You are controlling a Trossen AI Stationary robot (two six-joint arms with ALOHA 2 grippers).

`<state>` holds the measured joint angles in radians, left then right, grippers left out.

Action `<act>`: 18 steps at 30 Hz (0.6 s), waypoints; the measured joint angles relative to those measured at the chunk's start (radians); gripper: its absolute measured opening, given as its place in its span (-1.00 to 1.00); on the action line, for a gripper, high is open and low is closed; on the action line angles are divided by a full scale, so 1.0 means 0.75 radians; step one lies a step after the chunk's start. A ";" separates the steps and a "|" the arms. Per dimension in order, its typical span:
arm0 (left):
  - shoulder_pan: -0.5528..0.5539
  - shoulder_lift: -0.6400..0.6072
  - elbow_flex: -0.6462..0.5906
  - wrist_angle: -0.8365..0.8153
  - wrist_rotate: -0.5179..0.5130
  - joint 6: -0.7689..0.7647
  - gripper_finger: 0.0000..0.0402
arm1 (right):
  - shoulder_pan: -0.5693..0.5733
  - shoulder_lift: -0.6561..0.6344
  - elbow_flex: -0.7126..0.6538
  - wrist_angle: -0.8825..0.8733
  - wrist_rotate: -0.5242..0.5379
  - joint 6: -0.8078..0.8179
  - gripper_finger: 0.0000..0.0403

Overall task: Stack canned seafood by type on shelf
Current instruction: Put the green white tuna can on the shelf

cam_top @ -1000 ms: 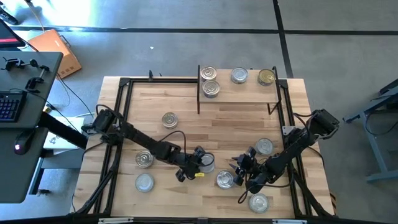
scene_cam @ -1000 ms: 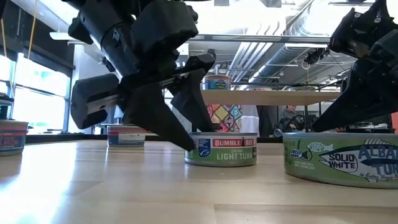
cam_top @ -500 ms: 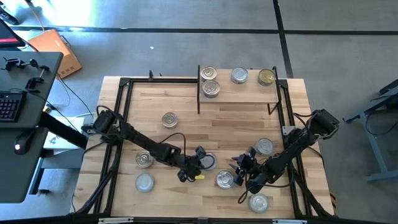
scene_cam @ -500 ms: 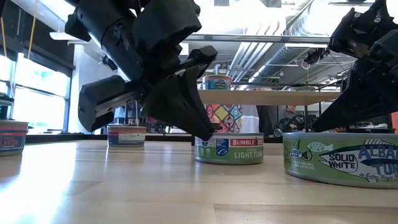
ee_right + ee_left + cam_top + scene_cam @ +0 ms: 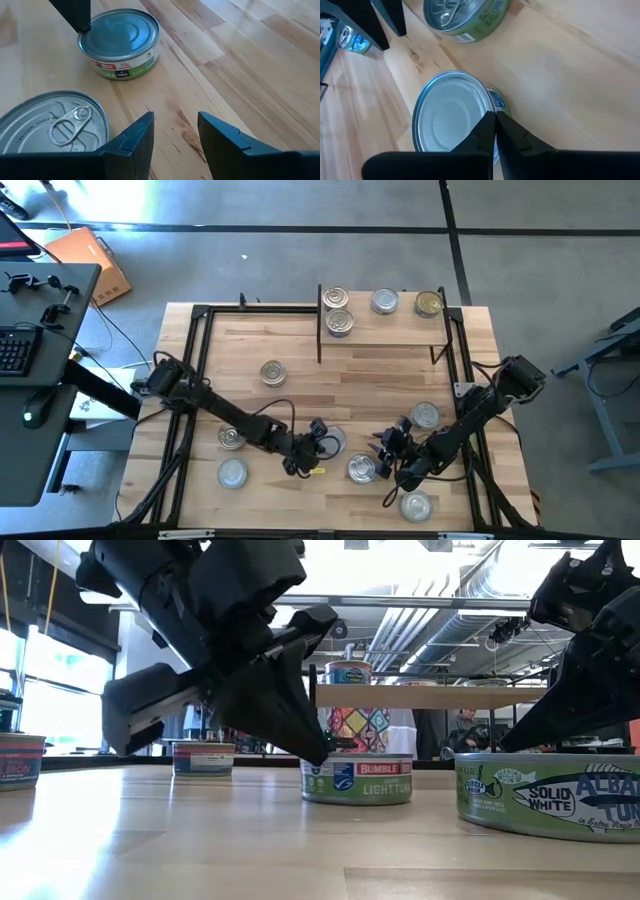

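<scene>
The shelf (image 5: pixel 385 330) is sitting at the far edge of the table (image 5: pixel 300 385), carrying four tins: two silver tins (image 5: pixel 337 311) close together at its left end, one silver tin (image 5: pixel 384 302) in the middle, and a gold-toned tin (image 5: pixel 429 304) at its right end. In the low view a tin is showing on top of the shelf (image 5: pixel 430 696) behind the arms.

The other tins are lying loose on the table: one silver tin (image 5: pixel 272 373) alone mid-table, two tins (image 5: pixel 232 455) near the front left, a tin (image 5: pixel 425 416) by the right arm, a tin (image 5: pixel 416 505) at the front right.

The left gripper (image 5: pixel 318 437) is reaching low over the front middle of the table, fingers pressed together with nothing between them, tips touching the rim of the Bumble Bee light tuna tin (image 5: pixel 357 778). In the left wrist view the closed fingers (image 5: pixel 487 131) are resting against the edge of that tin's plain lid (image 5: pixel 452 116); it is standing flat on the table, not gripped.

The right gripper (image 5: pixel 386 445) is hovering low just beside the solid white albacore tin (image 5: pixel 548 795), which is showing a pull-tab lid (image 5: pixel 52 127) in the right wrist view. Its fingers (image 5: pixel 137 137) are standing partly apart, holding nothing, the tin just to one side of them and not between them.
</scene>
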<state>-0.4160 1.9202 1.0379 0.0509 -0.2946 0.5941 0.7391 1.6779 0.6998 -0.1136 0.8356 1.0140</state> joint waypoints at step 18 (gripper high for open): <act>-0.012 -0.031 0.002 0.068 -0.108 0.068 -1.00 | 0.000 0.000 0.000 0.001 0.000 -0.002 -0.28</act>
<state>-0.4251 1.8969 1.0397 0.1018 -0.3759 0.6452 0.7392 1.6779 0.6998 -0.1131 0.8356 1.0122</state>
